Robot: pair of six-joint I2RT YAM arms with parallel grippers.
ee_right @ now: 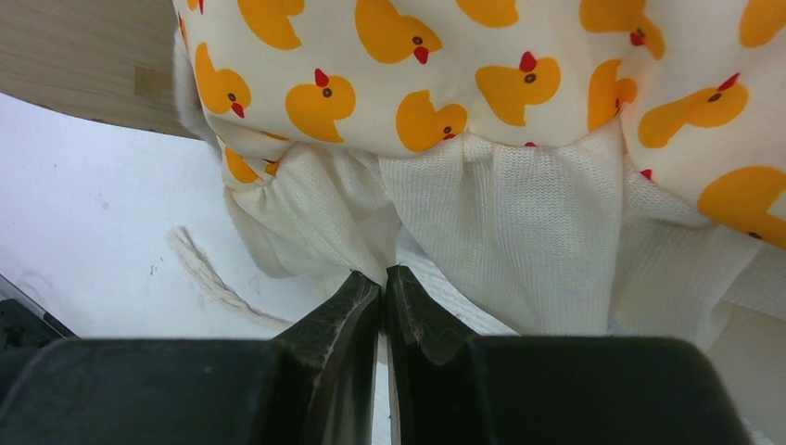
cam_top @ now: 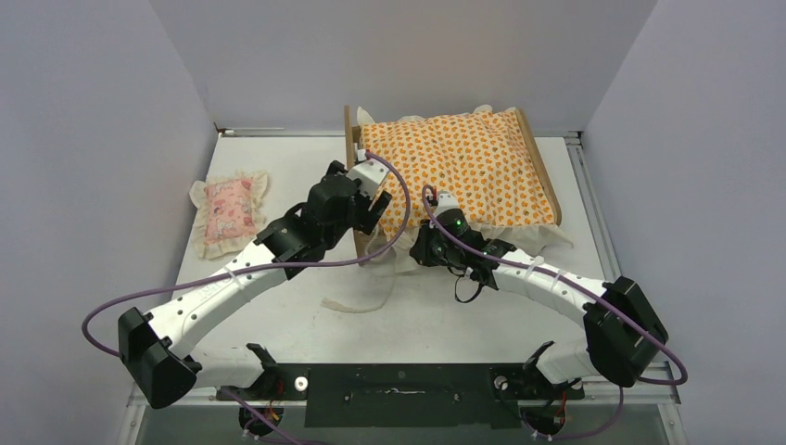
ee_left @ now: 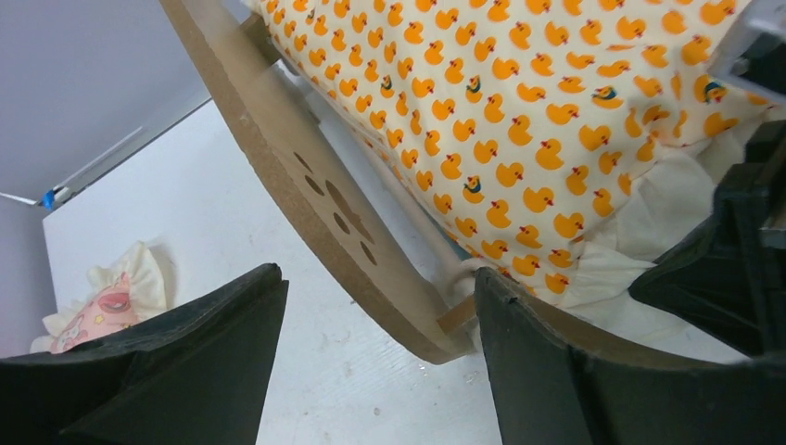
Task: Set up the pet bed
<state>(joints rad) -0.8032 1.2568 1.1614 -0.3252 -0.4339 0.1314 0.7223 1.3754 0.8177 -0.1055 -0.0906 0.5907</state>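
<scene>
At the bed's (cam_top: 540, 167) near-left corner, my left end effector (ee_left: 375, 287) stands spread, straddling the headboard (ee_left: 306, 176) and gripping nothing. The bed's on the table, duck cushion (cam_top: 463, 162) on top. My right end effector (ee_right: 384, 275) is pressed together at the frill (ee_right: 500, 241) spilling over the bed's near side; cloth caught or not, I can't tell. Cushion-seating step, I'd say. Next: tuck that frill in, then fetch the pillow (cam_top: 227, 211) left of the bed. No writing to read.
</scene>
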